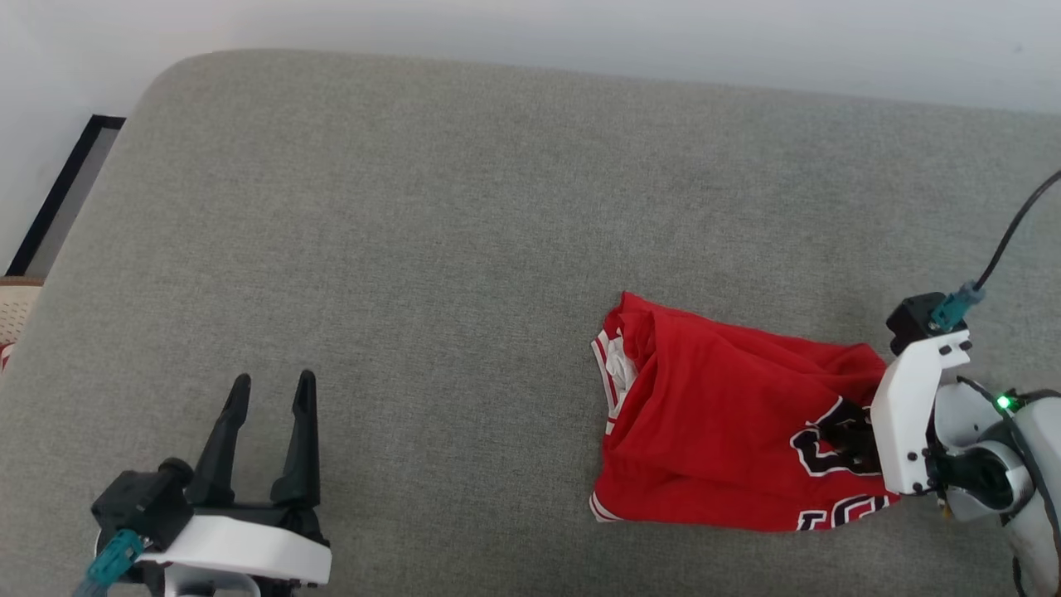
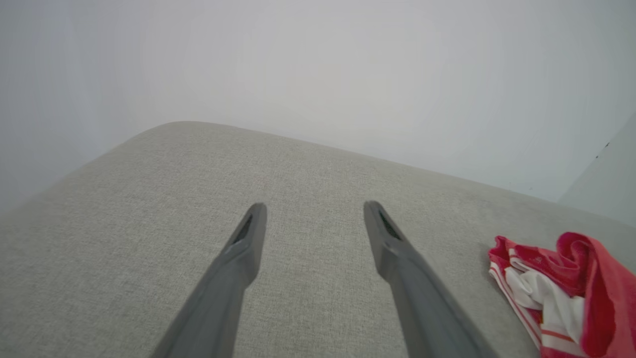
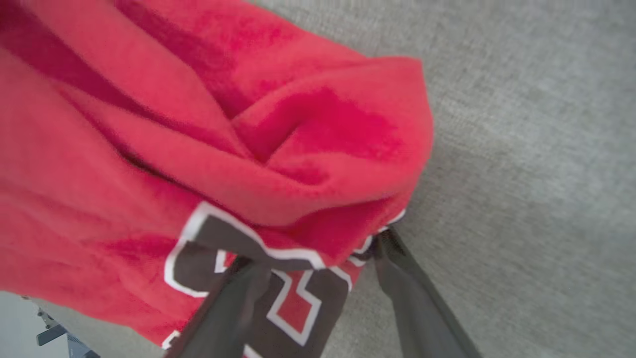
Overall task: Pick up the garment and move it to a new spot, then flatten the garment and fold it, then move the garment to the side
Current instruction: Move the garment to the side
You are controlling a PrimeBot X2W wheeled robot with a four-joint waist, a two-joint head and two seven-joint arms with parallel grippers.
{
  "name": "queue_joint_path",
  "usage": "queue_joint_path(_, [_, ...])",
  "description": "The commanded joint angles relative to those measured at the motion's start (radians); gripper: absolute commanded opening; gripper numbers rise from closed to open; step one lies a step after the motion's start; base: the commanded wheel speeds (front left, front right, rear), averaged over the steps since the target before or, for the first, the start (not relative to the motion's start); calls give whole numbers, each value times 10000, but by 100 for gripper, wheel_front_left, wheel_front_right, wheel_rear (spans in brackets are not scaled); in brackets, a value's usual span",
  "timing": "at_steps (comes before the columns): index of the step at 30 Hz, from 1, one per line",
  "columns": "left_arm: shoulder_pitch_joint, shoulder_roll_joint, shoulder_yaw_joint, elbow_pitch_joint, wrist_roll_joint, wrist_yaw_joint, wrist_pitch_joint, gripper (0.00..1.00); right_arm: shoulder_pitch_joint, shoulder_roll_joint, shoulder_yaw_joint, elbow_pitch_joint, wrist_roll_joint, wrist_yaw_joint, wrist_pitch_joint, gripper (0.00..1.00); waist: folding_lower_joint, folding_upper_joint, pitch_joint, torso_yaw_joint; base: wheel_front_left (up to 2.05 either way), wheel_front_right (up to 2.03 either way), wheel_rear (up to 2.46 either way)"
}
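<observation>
The garment (image 1: 729, 431) is a red jersey lying crumpled on the grey cushion, right of centre, with white striped trim at its left end and a white-outlined black print at its right end. My right gripper (image 1: 850, 439) reaches in from the right onto that printed end. In the right wrist view its fingers (image 3: 314, 248) stand apart, straddling a fold of the garment (image 3: 198, 149) at the print. My left gripper (image 1: 273, 381) rests open at the lower left, far from the cloth. Its fingers (image 2: 314, 209) hold nothing, and the garment (image 2: 571, 293) lies off to their right.
The grey fabric-covered surface (image 1: 464, 249) stretches wide to the left and back, with a rounded far-left corner and a white wall (image 1: 580, 33) behind it. A dark-framed panel (image 1: 66, 191) stands past the left edge. A black cable (image 1: 1011, 232) runs up from the right wrist.
</observation>
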Motion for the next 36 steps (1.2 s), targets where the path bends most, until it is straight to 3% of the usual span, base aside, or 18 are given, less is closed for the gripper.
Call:
queue_joint_path(1, [-225,-14,-19,18,-96,-26,-44,100,280,487,502,195,138,7,90,0,0,-1,86,-24,0,0,0])
queue_joint_path(9, [-643,148,-54,-161,-291,-26,-44,100,-396,-78,116,-632,437,3,-45,0,0,-1,235,-431,0,0,0])
queue_joint_path(21, [-1745,854,-1015,-346,-193,-26,-45,100,-1215,-1011,-286,-1745,90,3,-125,0,0,-1,742,-1798,0,0,0])
queue_joint_path(36, [-4023,1464,-3099,-121,-113,-26,-44,100,-2848,-1754,-1039,-1042,-1009,3,-2105,0,0,-1,1888,-3968,0,0,0])
